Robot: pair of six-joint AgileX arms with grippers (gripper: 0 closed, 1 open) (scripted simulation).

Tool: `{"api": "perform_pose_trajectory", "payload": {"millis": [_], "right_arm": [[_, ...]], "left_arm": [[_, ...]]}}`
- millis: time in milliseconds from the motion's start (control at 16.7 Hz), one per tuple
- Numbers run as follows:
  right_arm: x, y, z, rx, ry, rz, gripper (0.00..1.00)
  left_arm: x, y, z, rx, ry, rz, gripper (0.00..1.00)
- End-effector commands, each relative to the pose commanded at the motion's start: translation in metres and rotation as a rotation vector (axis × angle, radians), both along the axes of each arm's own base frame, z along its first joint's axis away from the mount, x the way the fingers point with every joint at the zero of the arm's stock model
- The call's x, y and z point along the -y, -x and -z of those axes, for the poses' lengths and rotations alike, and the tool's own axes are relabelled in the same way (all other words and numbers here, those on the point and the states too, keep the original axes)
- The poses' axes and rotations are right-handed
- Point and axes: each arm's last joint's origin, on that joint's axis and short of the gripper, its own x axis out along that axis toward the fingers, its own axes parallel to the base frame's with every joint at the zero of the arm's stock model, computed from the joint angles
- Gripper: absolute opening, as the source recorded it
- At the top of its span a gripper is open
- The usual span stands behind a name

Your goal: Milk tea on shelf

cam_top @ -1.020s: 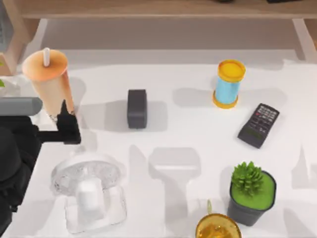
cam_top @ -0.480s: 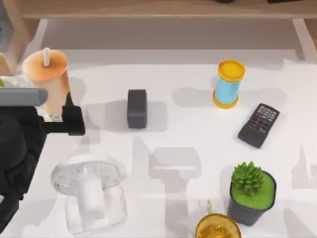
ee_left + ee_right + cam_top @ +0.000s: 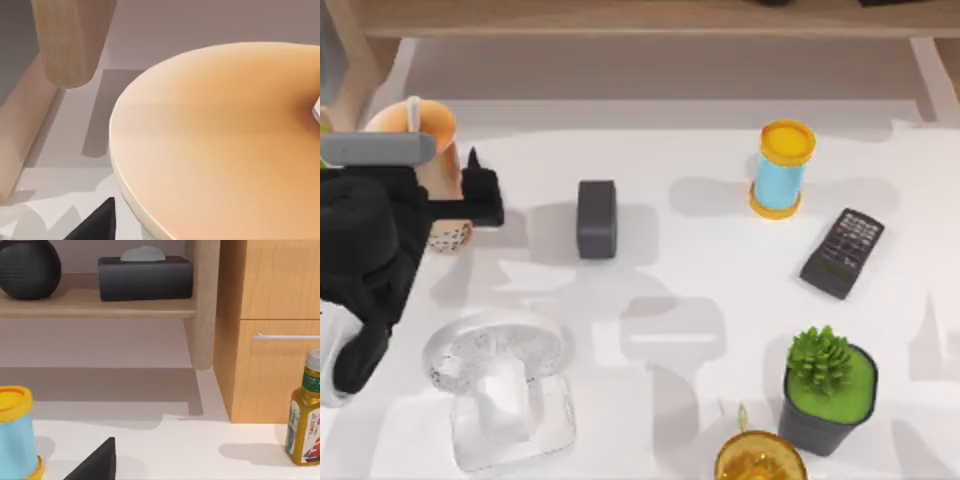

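The milk tea point(image 3: 432, 150), a peach-orange cup with an orange lid and white straw, stands at the table's far left with dark pearls at its base. My left gripper point(image 3: 448, 198) is open around the cup's middle. One dark finger point(image 3: 478, 192) shows on the cup's right side; the other is hidden under the arm. In the left wrist view the cup's lid point(image 3: 220, 145) is very close. The shelf point(image 3: 640, 18), a light-brown board, runs along the back, with a wooden support point(image 3: 70, 40) near the cup. The right arm is parked off the table; a fingertip point(image 3: 97, 464) of its gripper shows.
A black box point(image 3: 596, 218) sits right of the cup. A clear glass piece point(image 3: 500, 385) lies at front left. A blue cylinder point(image 3: 782, 168), remote control, potted plant point(image 3: 828, 390) and yellow item point(image 3: 760, 458) stand at the right. A black speaker point(image 3: 27, 267) and tissue box point(image 3: 145, 276) occupy the shelf.
My left arm has moved toward the back of the table, bringing the gripper from the cup's base up around its middle. The cup stays on the table.
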Motion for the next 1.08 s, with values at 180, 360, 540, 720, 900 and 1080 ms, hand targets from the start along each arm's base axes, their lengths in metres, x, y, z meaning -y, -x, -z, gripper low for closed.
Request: {"api": "perform_pose_trajectory", "payload": {"millis": [180, 360, 540, 720, 900, 1080], "right_arm": [[0.0000, 0.0000, 0.0000, 0.000, 0.000, 0.000, 1.00], [0.0000, 0.0000, 0.0000, 0.000, 0.000, 0.000, 1.00], [0.0000, 0.0000, 0.0000, 0.000, 0.000, 0.000, 1.00], [0.0000, 0.0000, 0.0000, 0.000, 0.000, 0.000, 1.00], [0.0000, 0.0000, 0.0000, 0.000, 0.000, 0.000, 1.00], [0.0000, 0.0000, 0.0000, 0.000, 0.000, 0.000, 1.00]], "left_arm": [[0.0000, -0.0001, 0.0000, 0.000, 0.000, 0.000, 1.00], [0.0000, -0.0001, 0.0000, 0.000, 0.000, 0.000, 0.77], [0.0000, -0.0001, 0.0000, 0.000, 0.000, 0.000, 0.55], [0.0000, -0.0001, 0.0000, 0.000, 0.000, 0.000, 0.32], [0.0000, -0.0001, 0.0000, 0.000, 0.000, 0.000, 0.10], [0.0000, -0.0001, 0.0000, 0.000, 0.000, 0.000, 0.00]]}}
